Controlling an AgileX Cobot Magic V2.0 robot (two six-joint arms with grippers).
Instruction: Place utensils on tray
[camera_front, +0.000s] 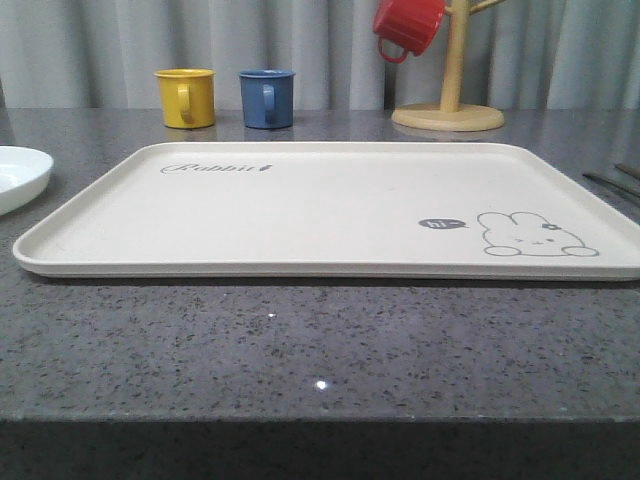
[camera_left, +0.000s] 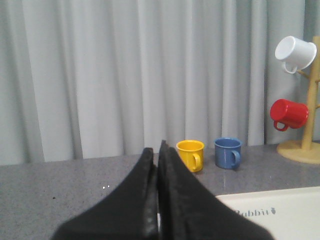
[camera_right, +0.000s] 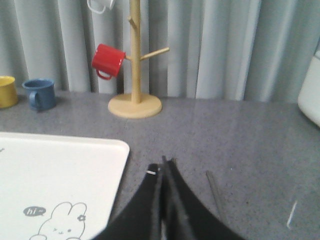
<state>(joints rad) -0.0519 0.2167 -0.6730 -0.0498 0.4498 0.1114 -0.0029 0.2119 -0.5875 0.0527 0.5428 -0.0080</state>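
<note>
1. The large cream rectangular tray (camera_front: 300, 215) with rounded corners, a low raised rim and a grey rabbit drawing lies flat on the dark grey speckled stone table (camera_front: 300, 350), near its front edge, and nothing lies on it.
2. The slim silver metal utensils (camera_front: 618, 183) lie on the table just beside the right edge of the tray; in the front view they are cut off by the frame, so their kinds cannot be told.
3. In the right wrist view two thin metal pieces lie on the table near the black right gripper (camera_right: 162, 167), whose jaws are pressed together and hold nothing.
4. The black left gripper (camera_left: 156, 150) also has its jaws together, empty, above the table near the left rear corner of the tray.
5. A round white plate (camera_front: 18, 176) sits at the left edge of the table.
6. A yellow mug (camera_front: 186, 97), a blue mug (camera_front: 267, 97) and a wooden mug tree (camera_front: 450, 95) carrying a red mug (camera_front: 407, 26) stand along the rear edge.
</note>
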